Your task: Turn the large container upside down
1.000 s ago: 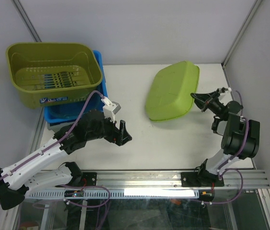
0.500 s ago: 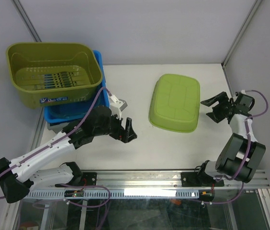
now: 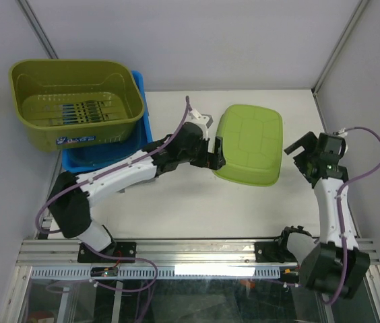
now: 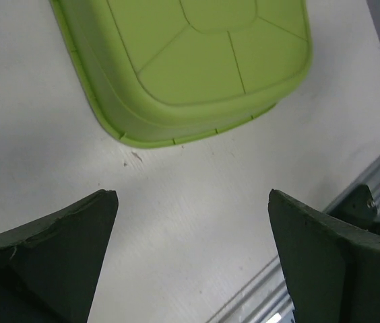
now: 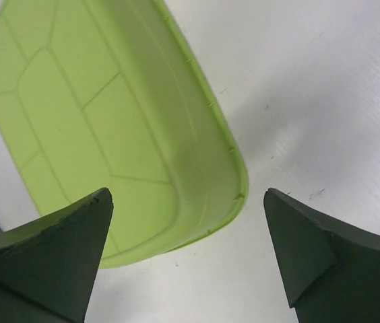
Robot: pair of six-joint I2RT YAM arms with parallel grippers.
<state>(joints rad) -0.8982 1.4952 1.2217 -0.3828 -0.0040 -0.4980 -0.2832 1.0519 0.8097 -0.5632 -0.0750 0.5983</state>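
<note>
The large container [image 3: 247,145] is a lime-green tub lying bottom up on the white table, its ribbed base facing the camera. It fills the top of the left wrist view [image 4: 197,60] and the upper left of the right wrist view [image 5: 75,114]. My left gripper [image 3: 217,153] is stretched out to the tub's left edge and stands open, with only bare table between its fingers [image 4: 191,195]. My right gripper [image 3: 299,158] hangs just right of the tub, open and apart from it, with the tub's corner showing below its fingers [image 5: 186,193].
An olive-green slotted basket [image 3: 75,101] rests on a blue bin [image 3: 82,158] at the back left. A metal rail [image 3: 203,252] runs along the near edge. A slanted frame post [image 3: 338,47] and the wall close the right side.
The tub dropped from standing tilted on its edge to lying flat, bottom up. My right gripper opened, let go and drew back. My left arm reached from the table's left to the tub's left edge.
</note>
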